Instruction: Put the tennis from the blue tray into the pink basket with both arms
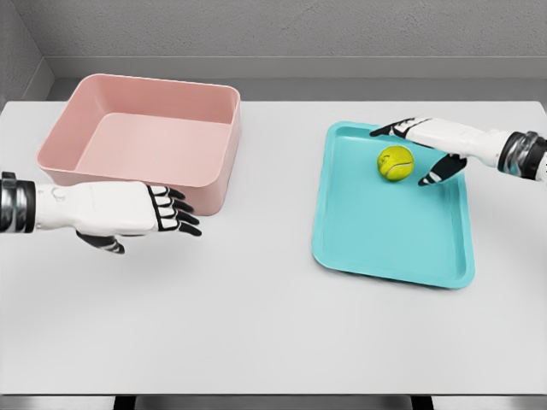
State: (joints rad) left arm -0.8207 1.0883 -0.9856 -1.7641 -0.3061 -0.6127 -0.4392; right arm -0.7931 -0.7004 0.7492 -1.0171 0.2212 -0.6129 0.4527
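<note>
the right robot hand is spread wide around the tennis ball, not yet gripping. the ball sits in the blue tray, round, so no long axis. the left robot hand waits open beside the pink basket on the worktop; nothing moved yet.

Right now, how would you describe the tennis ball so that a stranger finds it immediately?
Look at the white table, then at the blue tray on its right side. In the tray's far part lies the tennis ball, between the open fingers of the right hand. It is the only small, round, yellow-green thing there.
</note>
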